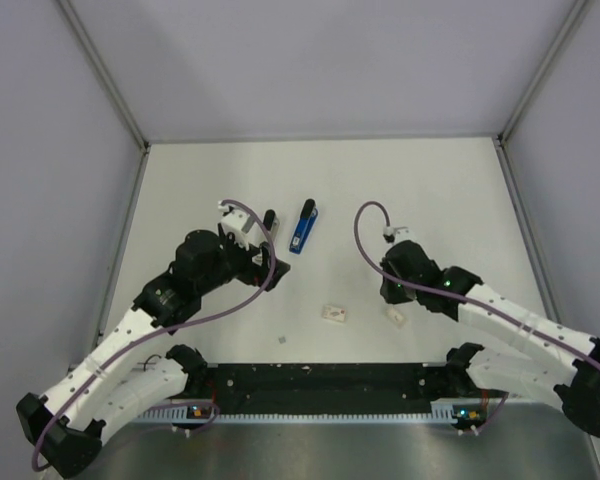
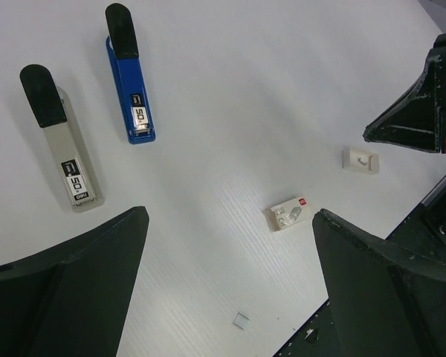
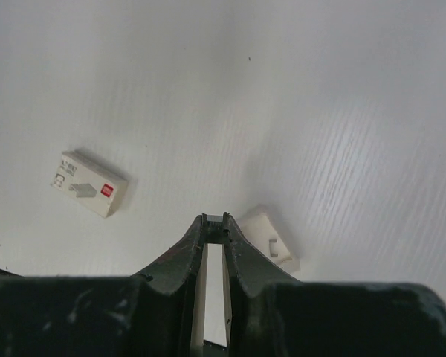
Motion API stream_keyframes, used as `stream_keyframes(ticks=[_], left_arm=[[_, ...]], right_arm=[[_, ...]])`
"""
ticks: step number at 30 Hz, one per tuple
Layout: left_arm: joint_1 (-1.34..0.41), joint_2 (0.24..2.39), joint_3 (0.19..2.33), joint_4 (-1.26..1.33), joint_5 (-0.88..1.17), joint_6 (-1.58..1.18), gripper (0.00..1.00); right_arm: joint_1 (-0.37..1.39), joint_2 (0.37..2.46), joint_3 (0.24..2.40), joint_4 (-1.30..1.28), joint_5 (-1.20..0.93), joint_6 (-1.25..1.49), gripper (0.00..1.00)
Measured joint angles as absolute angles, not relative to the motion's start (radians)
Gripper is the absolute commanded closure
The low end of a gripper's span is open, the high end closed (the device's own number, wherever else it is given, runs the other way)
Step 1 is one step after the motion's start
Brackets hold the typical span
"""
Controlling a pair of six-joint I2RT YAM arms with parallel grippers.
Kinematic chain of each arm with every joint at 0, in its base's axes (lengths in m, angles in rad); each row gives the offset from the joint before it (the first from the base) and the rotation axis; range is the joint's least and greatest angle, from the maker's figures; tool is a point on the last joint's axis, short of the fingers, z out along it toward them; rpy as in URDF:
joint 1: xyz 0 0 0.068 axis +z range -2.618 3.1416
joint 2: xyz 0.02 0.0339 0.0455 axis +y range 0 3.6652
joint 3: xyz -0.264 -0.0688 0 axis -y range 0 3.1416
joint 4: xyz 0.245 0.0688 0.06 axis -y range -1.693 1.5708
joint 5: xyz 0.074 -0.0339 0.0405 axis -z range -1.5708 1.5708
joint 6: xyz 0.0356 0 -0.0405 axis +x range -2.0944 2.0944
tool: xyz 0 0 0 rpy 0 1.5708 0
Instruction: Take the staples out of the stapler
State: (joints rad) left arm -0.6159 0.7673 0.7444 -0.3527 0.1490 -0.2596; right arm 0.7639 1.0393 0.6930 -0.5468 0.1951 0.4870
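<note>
The blue stapler (image 1: 303,226) lies closed on the white table, its dark end pointing away; it also shows in the left wrist view (image 2: 134,97). My left gripper (image 1: 265,262) hovers just left of it, jaws wide open and empty, fingers (image 2: 74,290) spread above bare table. My right gripper (image 1: 390,296) is low over the table at centre right, well apart from the stapler. Its jaws are nearly together and pinch a small grey metal strip (image 3: 225,220) at the tips, which looks like staples.
A grey stapler (image 2: 63,141) lies beside the blue one, mostly hidden under my left wrist from above. A small white box with a red mark (image 1: 334,314) and a white plastic piece (image 1: 394,315) lie near my right gripper. A tiny grey square (image 2: 241,320) lies near the front edge.
</note>
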Motion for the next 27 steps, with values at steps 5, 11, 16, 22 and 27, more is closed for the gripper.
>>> stream_keyframes(ticks=[5, 11, 16, 22, 27], left_arm=[[-0.616, 0.768, 0.744, -0.353, 0.167, -0.260, 0.02], [-0.616, 0.768, 0.744, -0.353, 0.176, -0.260, 0.02], [-0.616, 0.768, 0.744, -0.353, 0.179, -0.260, 0.02], [-0.616, 0.768, 0.744, -0.353, 0.179, -0.260, 0.02], [-0.616, 0.768, 0.744, -0.353, 0.179, -0.261, 0.02]], right_arm=[[0.764, 0.914, 0.610, -0.625, 0.190, 0.576, 0.89], [0.764, 0.859, 0.570, -0.662, 0.179, 0.640, 0.89], [0.764, 0.862, 0.537, -0.675, 0.175, 0.669, 0.88], [0.764, 0.891, 0.530, -0.679, 0.183, 0.698, 0.87], [0.764, 0.935, 0.530, -0.668, 0.190, 0.711, 0.86]])
